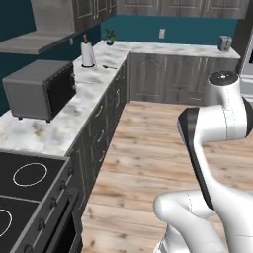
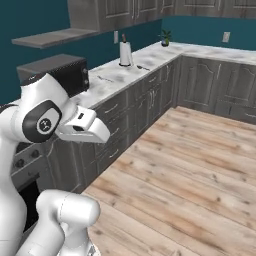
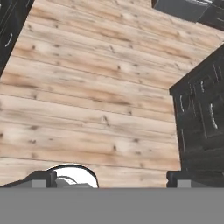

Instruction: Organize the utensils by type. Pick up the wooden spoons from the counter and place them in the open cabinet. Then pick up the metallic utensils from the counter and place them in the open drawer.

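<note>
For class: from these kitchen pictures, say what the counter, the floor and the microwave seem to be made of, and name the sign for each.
Counter: looks like polished marble, white-grey with tan and grey veins.
Floor: seemingly wood planks, light brown with grain and board seams; it could be laminate.
Microwave: probably matt grey metal or plastic casing, with a dark, glass-like door.

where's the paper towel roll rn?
On the counter along the left wall, far end near the corner: the paper towel roll stands upright past the microwave, with a small potted plant behind it.
</note>
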